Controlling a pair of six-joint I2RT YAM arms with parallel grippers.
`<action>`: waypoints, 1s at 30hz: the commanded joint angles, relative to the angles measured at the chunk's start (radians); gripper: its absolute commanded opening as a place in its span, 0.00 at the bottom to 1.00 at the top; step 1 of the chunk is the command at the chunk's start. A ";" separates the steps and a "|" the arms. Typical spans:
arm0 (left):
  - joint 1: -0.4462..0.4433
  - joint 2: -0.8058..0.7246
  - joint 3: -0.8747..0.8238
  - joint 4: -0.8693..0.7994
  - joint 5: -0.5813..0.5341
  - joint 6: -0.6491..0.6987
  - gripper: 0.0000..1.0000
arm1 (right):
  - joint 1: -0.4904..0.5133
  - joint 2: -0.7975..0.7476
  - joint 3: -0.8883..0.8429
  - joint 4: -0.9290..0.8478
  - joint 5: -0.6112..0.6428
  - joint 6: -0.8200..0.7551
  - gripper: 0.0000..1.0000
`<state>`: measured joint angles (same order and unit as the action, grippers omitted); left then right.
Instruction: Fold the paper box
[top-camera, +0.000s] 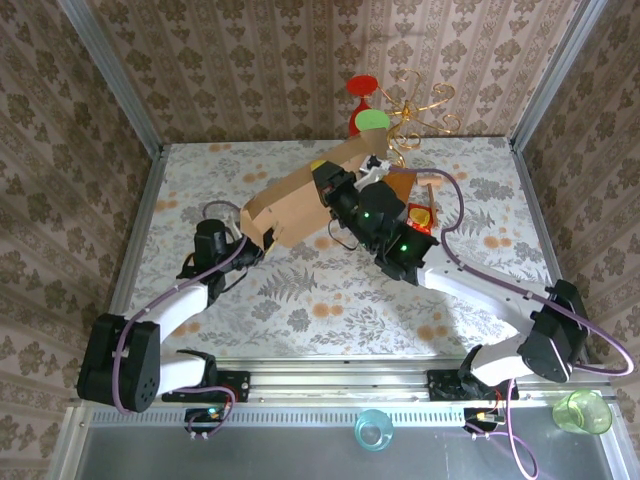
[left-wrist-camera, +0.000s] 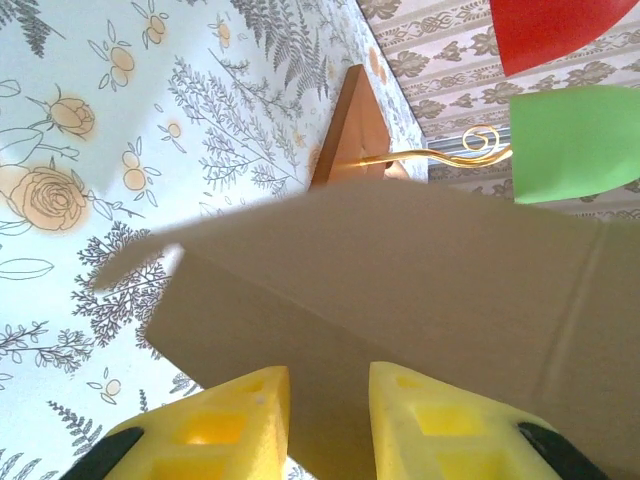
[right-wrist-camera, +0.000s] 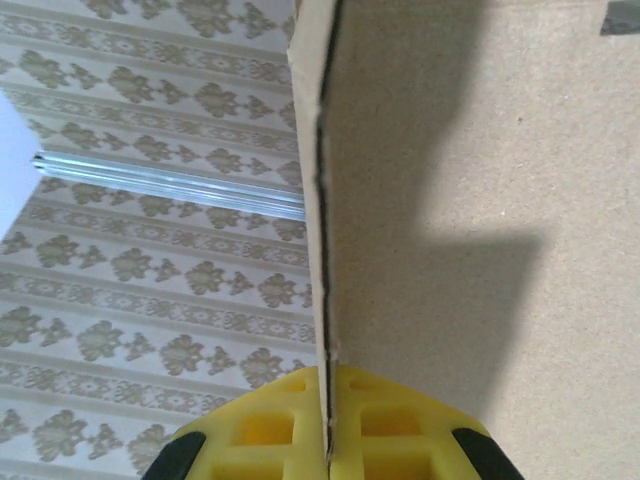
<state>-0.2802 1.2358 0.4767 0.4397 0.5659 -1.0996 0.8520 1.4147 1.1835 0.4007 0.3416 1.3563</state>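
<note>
- The table (top-camera: 300, 300) wears a floral cloth, with patterned walls around it.
- The paper box (top-camera: 295, 205) sits at the far middle of the table, half formed and tilted. Its long flap runs off to the far right.
- My right gripper (top-camera: 330, 185) reaches in from the near right. Its jaws are clamped on a thin edge of the paper box (right-wrist-camera: 480, 250), which stands on end between the yellow pads (right-wrist-camera: 260, 425).
- My left gripper (top-camera: 262, 238) comes from the near left. Its yellow fingers (left-wrist-camera: 250, 405) are parted at the near-left end of the paper box (left-wrist-camera: 450, 290).
- A reddish-brown wooden block (top-camera: 405, 185) lies just right of the box, on the far side of my right gripper.
- A green plastic cup (top-camera: 583, 410) stands at the near right rail.
</note>
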 joint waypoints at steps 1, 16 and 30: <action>-0.003 0.017 0.023 -0.032 0.026 0.032 0.28 | 0.014 -0.016 0.044 -0.041 0.054 -0.009 0.00; -0.047 -0.006 -0.094 0.089 0.031 -0.057 0.27 | -0.061 0.203 0.008 0.136 0.010 0.059 0.00; 0.215 -0.600 0.014 -0.800 -0.259 0.125 0.36 | -0.084 0.306 -0.072 0.315 0.013 0.088 0.00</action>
<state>-0.0757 0.7048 0.4213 -0.1337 0.4076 -1.0431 0.7746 1.6958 1.1313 0.6544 0.3382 1.4460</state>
